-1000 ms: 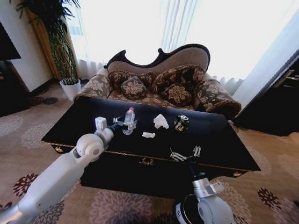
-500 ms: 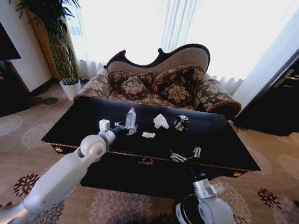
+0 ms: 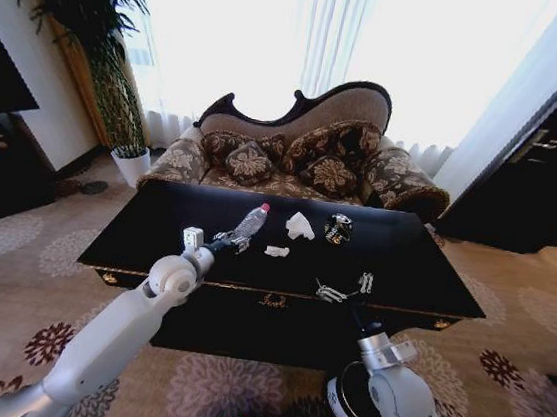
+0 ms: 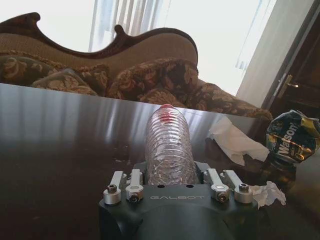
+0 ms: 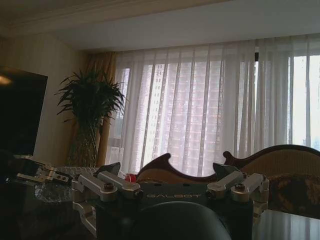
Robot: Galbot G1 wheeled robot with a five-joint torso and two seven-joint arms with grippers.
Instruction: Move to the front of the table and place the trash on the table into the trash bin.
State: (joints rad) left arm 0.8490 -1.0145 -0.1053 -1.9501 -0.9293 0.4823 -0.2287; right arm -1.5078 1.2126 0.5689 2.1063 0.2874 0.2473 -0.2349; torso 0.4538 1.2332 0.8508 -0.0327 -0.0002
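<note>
Head view high, facing down over the table point(image 3: 422, 270), left wrist view low, close, sharing the sofa point(image 3: 305, 156) behind

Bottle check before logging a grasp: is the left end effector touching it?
Touching. The left wrist view shows the bottle clamped between the left end effector fingers.

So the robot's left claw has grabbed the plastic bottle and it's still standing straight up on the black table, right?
Not quite. The left gripper does hold the plastic bottle over the black table, but the head view shows the bottle tilted, its red cap leaning away towards the sofa, not upright.
</note>
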